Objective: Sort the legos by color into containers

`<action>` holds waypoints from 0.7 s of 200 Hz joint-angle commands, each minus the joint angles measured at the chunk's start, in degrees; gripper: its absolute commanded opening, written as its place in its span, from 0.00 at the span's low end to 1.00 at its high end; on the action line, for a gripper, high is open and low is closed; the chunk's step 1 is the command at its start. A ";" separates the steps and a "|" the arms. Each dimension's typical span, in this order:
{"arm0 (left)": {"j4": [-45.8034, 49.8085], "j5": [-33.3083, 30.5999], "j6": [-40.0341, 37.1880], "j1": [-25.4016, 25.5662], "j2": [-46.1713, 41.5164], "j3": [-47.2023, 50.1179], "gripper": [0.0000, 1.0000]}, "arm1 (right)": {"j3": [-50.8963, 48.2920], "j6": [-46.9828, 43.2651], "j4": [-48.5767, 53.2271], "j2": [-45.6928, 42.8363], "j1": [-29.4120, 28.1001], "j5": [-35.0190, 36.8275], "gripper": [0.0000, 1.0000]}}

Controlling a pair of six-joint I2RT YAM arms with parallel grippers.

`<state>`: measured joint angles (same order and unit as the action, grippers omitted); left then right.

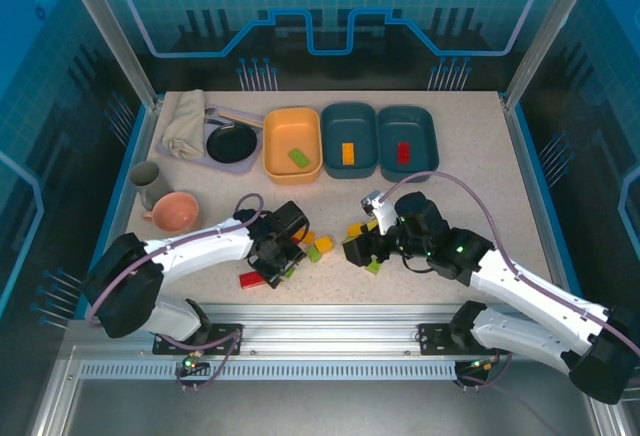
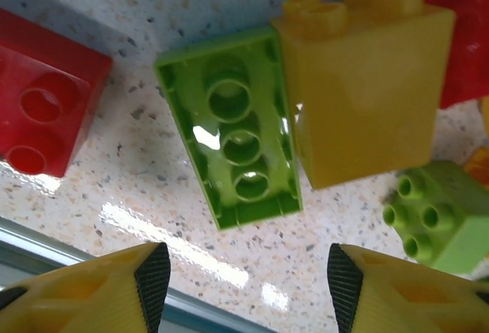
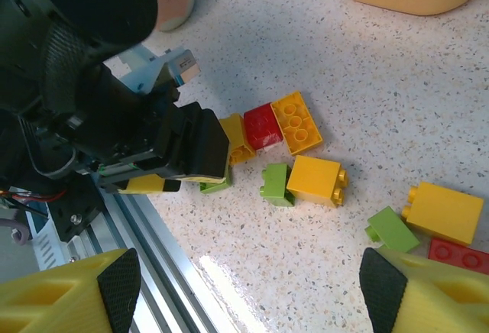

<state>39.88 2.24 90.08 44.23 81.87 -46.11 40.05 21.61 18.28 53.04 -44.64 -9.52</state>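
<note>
While most of the legos (image 1: 312, 248) are lying loose on the table (image 1: 470, 136), on the near side of the orange-yellow tub (image 1: 285, 128) and well apart from it, I am judging the sorting as barely begun. One sorted green brick (image 1: 299, 156) is sitting inside the orange-yellow tub. One orange-yellow brick (image 1: 348, 153) is lying in the first teal tub (image 1: 349, 121) just beside it, and one red brick (image 1: 403, 152) is resting in the second teal tub (image 1: 408, 121), one place further from it. By my reckoning about a dozen bricks are waiting to be picked.

I am holding my left gripper (image 2: 248, 287) low over the loose pile, its fingers (image 2: 153, 276) spread partway, and they are gripping nothing. An upturned green brick (image 2: 237, 146) is lying just ahead of the gap, pressed against a tall yellow brick (image 2: 367, 88), and I am touching neither.

I am keeping my right gripper (image 3: 248, 295) on the same near side of the orange-yellow tub, its fingers (image 3: 114, 287) spread wide and carrying nothing. A flat green brick (image 3: 393, 230) is lying near one fingertip, apart from it as far as I can tell.
</note>
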 commanded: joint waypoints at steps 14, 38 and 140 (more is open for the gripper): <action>-2.16 -3.73 2.20 0.76 2.61 1.39 0.60 | -0.75 0.97 -0.84 0.13 -0.48 -1.29 0.78; -3.29 -4.34 2.19 0.89 4.67 1.42 0.59 | 0.09 0.36 -0.16 0.71 -0.42 -1.55 0.78; -7.09 -7.50 -2.53 0.94 8.38 1.29 0.45 | 0.02 1.07 0.00 1.90 -0.21 -1.82 0.78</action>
<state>35.29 -2.83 90.24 44.80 87.88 -45.15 39.70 22.04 18.55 54.57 -44.62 -10.79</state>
